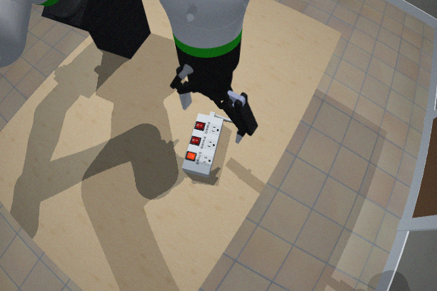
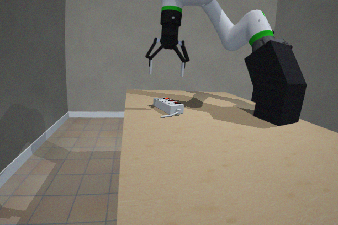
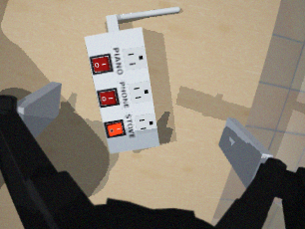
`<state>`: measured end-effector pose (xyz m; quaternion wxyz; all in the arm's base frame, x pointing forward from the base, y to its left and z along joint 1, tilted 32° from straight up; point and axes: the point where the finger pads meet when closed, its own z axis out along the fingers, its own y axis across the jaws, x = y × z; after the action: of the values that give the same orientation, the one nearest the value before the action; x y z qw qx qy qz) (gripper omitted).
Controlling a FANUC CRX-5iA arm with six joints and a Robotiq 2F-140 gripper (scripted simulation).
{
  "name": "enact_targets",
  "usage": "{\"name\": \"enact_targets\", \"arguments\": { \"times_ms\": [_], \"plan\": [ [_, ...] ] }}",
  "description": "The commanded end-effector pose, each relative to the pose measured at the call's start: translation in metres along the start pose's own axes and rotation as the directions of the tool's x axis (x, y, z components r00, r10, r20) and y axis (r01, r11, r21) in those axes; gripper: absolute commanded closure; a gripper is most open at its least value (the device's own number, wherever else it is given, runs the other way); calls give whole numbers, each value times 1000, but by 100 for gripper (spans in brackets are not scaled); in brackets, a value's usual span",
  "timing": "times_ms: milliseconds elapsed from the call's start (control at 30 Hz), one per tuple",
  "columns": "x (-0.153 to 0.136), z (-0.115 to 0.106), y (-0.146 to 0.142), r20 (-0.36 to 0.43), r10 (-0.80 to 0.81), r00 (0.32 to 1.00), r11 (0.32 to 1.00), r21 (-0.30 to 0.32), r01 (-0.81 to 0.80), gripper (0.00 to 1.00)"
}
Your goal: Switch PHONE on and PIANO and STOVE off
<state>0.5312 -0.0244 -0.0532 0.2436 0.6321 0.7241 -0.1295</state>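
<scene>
A white power strip [image 1: 204, 145] [image 2: 168, 105] [image 3: 127, 92] lies face up on the wooden table, its short cord at the far end. It has three red switches. The PIANO switch [image 3: 99, 64] [image 1: 199, 126] and the PHONE switch [image 3: 107, 97] [image 1: 195, 140] are dark red. The STOVE switch [image 3: 114, 129] [image 1: 191, 156] glows bright orange-red. My gripper [image 2: 165, 71] [image 1: 212, 121] [image 3: 144, 115] is open and empty. It hangs well above the strip, with the fingers spread to either side of it in the wrist view.
The arm's black base [image 2: 276, 81] [image 1: 107, 13] stands on the table [image 2: 221, 164] behind the strip. The table edge runs close to the strip on one side, with tiled floor [image 2: 69, 164] below.
</scene>
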Motion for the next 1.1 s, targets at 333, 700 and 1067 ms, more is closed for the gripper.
{"name": "enact_targets", "arguments": {
  "times_ms": [333,700,1067],
  "plan": [
    [2,-2,2,6,-36,999,999,22,36,0],
    [-23,43,-31,-1,-332,943,943,22,332,0],
    [-24,47,-34,-4,-356,934,934,22,356,100]
  ]
}}
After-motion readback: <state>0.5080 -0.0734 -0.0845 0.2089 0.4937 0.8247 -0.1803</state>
